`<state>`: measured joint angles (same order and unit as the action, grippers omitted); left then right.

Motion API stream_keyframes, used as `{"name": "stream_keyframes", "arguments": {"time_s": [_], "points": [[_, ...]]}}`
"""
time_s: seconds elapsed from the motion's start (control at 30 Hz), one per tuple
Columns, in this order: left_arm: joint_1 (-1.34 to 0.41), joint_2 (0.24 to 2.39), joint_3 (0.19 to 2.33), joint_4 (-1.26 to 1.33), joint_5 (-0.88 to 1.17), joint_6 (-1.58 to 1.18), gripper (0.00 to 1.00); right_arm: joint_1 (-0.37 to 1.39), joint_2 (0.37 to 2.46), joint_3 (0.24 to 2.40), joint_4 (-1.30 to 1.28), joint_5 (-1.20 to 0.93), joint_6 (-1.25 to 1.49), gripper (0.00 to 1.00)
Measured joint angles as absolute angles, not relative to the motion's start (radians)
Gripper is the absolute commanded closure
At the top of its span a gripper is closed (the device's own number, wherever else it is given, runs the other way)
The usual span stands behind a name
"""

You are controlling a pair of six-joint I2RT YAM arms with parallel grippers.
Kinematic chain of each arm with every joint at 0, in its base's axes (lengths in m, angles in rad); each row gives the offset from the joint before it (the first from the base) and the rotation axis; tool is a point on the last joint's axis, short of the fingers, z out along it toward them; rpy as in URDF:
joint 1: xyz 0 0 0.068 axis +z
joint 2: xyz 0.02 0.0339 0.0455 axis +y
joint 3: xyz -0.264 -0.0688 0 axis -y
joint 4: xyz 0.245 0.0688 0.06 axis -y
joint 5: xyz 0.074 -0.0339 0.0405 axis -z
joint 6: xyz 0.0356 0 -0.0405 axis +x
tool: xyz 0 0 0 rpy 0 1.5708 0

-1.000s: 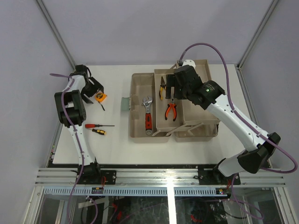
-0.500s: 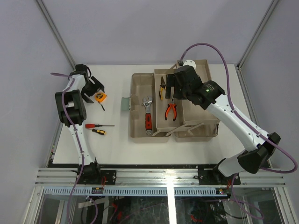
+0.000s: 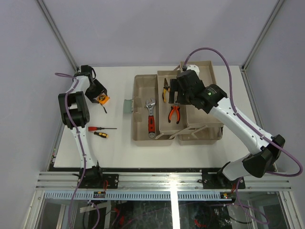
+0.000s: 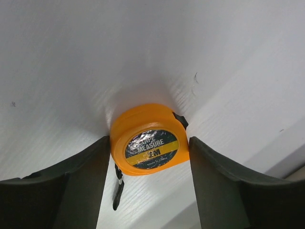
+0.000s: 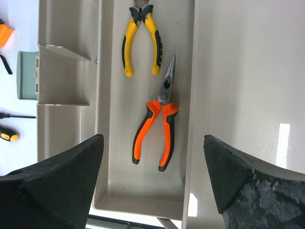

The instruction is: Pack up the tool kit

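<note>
Left wrist view: grasps the orange tape measure (image 4: 151,149) at frame centre, flat on the table (image 4: 71,47), left end effector (image 4: 149,139) pressed against both its sides. Right wrist view: right end effector (image 5: 152,138) spread wide, released, above the toolbox tray (image 5: 143,191); orange pliers (image 5: 164,98) at centre, yellow pliers (image 5: 141,14) at top.

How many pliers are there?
2. The yellow-handled pliers lie at the far end of the toolbox tray. The orange-handled pliers lie in the same tray, nearer the robot. The right arm covers part of the box from above, so something could be hidden.
</note>
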<state>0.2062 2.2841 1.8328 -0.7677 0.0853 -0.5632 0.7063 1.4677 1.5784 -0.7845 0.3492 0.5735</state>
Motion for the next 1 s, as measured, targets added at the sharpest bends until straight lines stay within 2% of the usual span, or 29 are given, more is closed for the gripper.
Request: {"name": "stream_keyframes", "arguments": {"time_s": [0.17, 0.3, 0.6, 0.8, 1.0], "points": [[0.205, 2.281, 1.826, -0.762, 0.086, -0.561, 0.67, 0.706, 1.452, 1.534, -0.785, 0.349, 0.590, 0.09], [0.204, 2.276, 1.820, -0.757, 0.087, -0.556, 0.75, 0.706, 1.422, 1.496, -0.783, 0.348, 0.606, 0.09], [0.200, 2.273, 1.836, -0.781, 0.111, -0.511, 0.76, 0.706, 1.399, 1.478, -0.775, 0.348, 0.614, 0.08], [0.175, 2.270, 1.922, -0.841, 0.145, -0.446, 0.76, 0.706, 1.399, 1.478, -0.762, 0.347, 0.609, 0.08], [0.130, 2.136, 1.909, -0.835, 0.159, -0.375, 0.76, 0.706, 1.391, 1.477, -0.743, 0.356, 0.598, 0.08]]}}
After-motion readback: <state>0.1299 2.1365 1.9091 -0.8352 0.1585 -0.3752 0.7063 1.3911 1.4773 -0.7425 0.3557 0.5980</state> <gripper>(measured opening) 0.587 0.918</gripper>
